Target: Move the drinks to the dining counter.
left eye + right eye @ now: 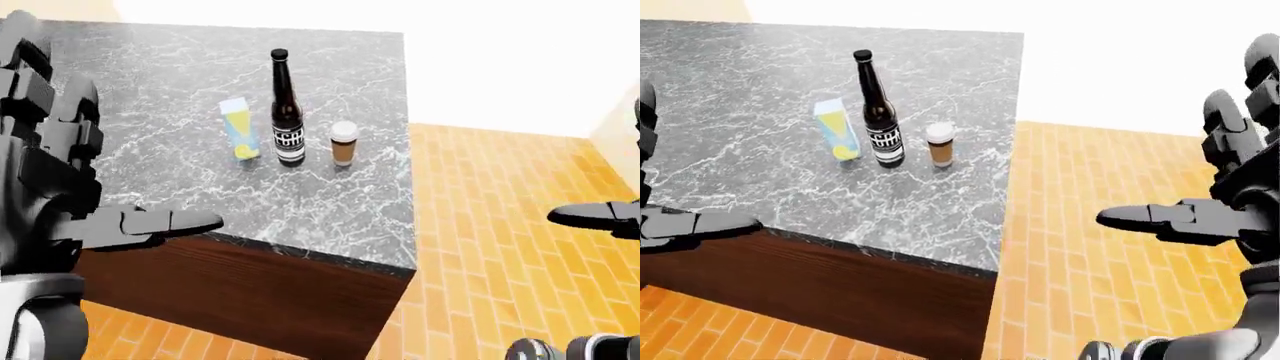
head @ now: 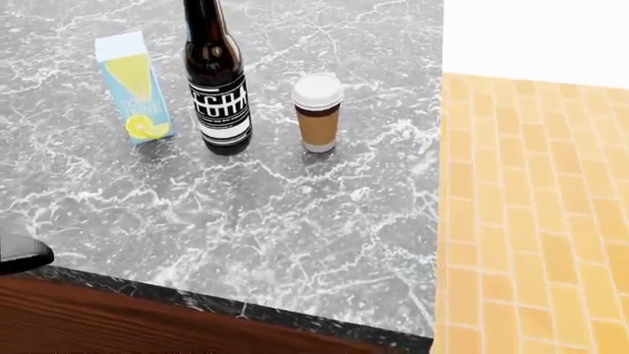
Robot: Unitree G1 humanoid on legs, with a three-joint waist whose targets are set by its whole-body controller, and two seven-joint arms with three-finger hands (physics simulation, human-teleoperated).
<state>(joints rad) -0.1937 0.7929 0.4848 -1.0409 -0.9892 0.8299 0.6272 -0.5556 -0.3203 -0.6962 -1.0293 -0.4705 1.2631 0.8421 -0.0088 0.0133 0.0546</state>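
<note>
Three drinks stand in a row on the grey marble counter (image 2: 295, 221): a blue-and-yellow juice carton (image 2: 135, 88), a dark brown bottle (image 2: 217, 81) with a black-and-white label, and a brown coffee cup (image 2: 318, 112) with a white lid. My left hand (image 1: 130, 225) hovers open over the counter's near edge, left of the drinks, holding nothing. Off the counter's right side, my right hand (image 1: 1200, 217) is held open above the floor, well apart from the cup. Only a tip of the left hand (image 2: 20, 254) shows in the head view.
The counter has a dark wood side (image 1: 240, 292) and ends at its right edge (image 2: 437, 184). Orange brick-patterned floor (image 2: 531, 221) lies to the right. A white wall (image 1: 520, 60) stands beyond.
</note>
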